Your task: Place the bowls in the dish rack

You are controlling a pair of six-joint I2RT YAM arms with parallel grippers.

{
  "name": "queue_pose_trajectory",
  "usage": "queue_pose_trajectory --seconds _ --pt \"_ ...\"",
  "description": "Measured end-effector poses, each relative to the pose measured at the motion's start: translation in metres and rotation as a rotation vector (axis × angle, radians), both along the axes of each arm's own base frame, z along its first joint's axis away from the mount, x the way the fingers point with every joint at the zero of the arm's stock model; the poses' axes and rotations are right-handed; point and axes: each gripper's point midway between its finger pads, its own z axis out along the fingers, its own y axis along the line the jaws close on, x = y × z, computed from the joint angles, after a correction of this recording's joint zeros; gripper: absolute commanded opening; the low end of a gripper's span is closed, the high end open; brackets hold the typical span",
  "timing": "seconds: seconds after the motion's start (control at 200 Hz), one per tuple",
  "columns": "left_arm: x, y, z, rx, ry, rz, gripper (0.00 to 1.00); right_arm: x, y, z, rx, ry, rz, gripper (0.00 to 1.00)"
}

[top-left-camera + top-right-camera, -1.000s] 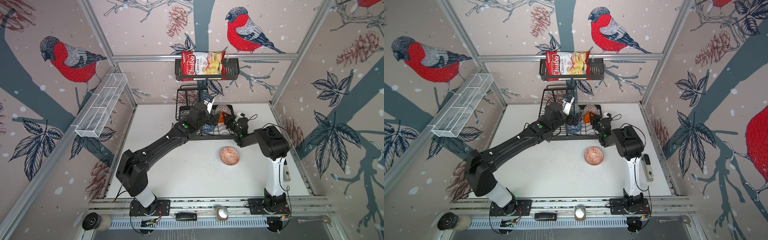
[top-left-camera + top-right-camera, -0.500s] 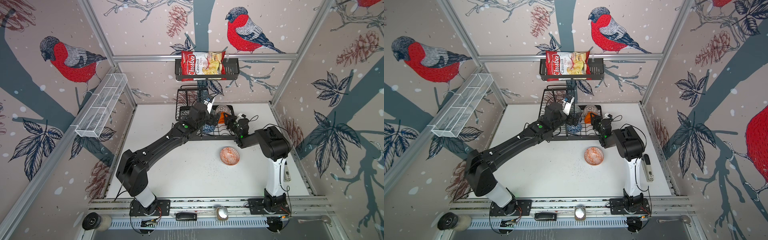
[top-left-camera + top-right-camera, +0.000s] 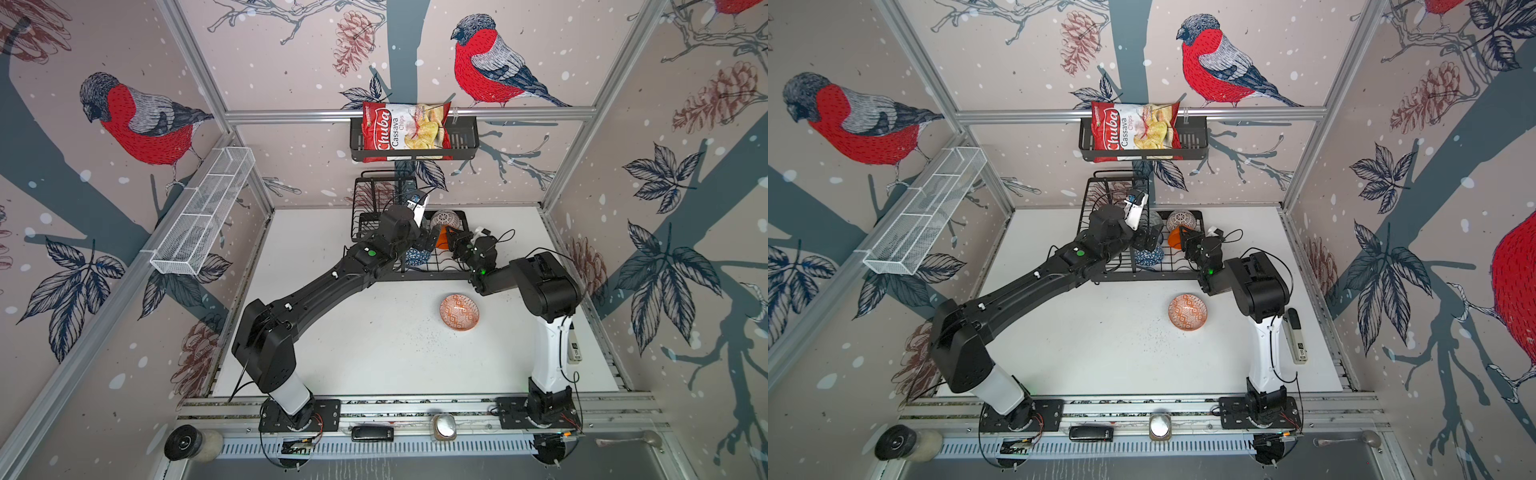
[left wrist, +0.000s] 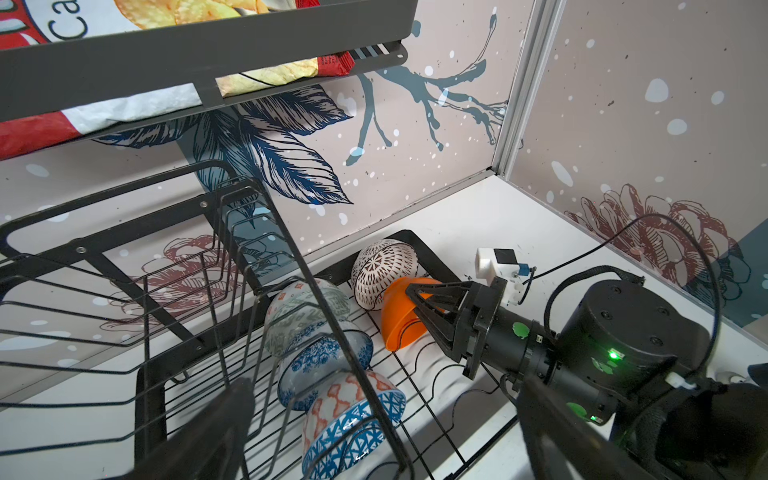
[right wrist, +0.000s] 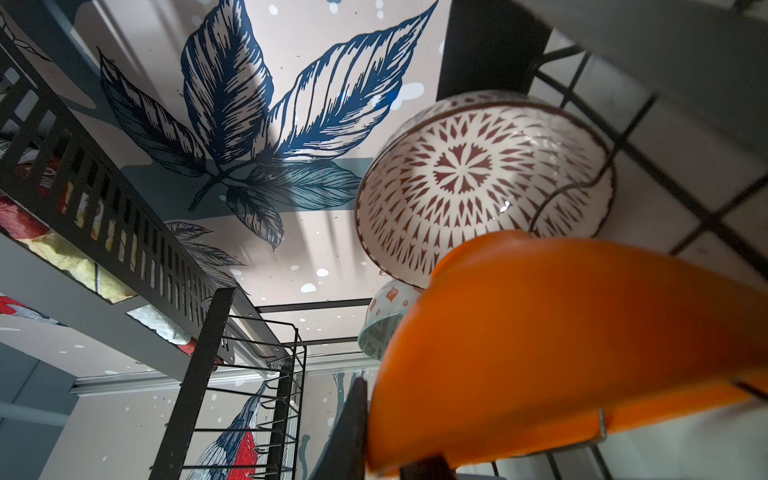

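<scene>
My right gripper (image 4: 413,301) reaches into the lower tray of the dish rack (image 3: 432,275). Its jaws stand narrow on either side of the rim of the plain orange bowl (image 4: 397,320). That bowl stands on edge on the tray wires, just in front of the white bowl with dark radial marks (image 4: 384,270), which leans at the rack's back corner. Whether my jaws truly pinch the orange rim or only bracket it, I cannot tell.

My left gripper (image 4: 382,386) hangs over the same tray, beside the rack's raised upper shelf. Its jaws are spread wide with nothing between them. Below it three bowls stand in a row in the tray. A grey-green one (image 4: 307,311) is toward the rack's back, a blue-and-white one (image 4: 320,365) is in the middle, and a blue, white and orange one (image 4: 353,419) is nearest the rack's front.

I judge the step in hand to be seating the orange bowl in its slot, which makes five bowls in the rack. The sixth, the orange-red patterned bowl (image 3: 459,311), lies mouth up on the table in front of the rack, well apart from it.

Next, I reckon, my right jaws must open enough to clear the orange rim. They should draw back out of the rack without tipping that bowl, then go for the patterned one, probably by its rim.
</scene>
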Motion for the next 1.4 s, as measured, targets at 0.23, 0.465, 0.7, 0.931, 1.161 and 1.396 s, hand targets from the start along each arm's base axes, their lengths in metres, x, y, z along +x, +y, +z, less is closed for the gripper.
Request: queue_pose_trajectory --seconds 0.23,0.465,0.7,0.931,1.161,1.396 --pt "0.0004 0.0005 0.0000 0.000 0.000 0.001 0.98 0.0005 -0.0005 0.0006 0.001 -0.001 0.003 0.18" --pt "0.0011 0.0014 0.0000 0.000 0.000 0.003 0.98 0.0012 -0.0001 0.0022 0.002 -0.005 0.004 0.22" --pt "0.0010 0.0012 0.0000 0.000 0.000 0.003 0.98 0.0011 0.0004 0.0025 0.002 -0.005 0.007 0.24" --pt "0.0010 0.0012 0.0000 0.000 0.000 0.003 0.98 0.0012 0.0005 0.0026 0.002 -0.006 0.007 0.24" --pt "0.0010 0.0012 0.0000 0.000 0.000 0.003 0.98 0.0010 0.0005 0.0023 0.002 -0.005 0.008 0.26" --pt "0.0010 0.0012 0.0000 0.000 0.000 0.003 0.98 -0.0001 0.0001 0.0084 0.004 -0.015 0.008 0.30"
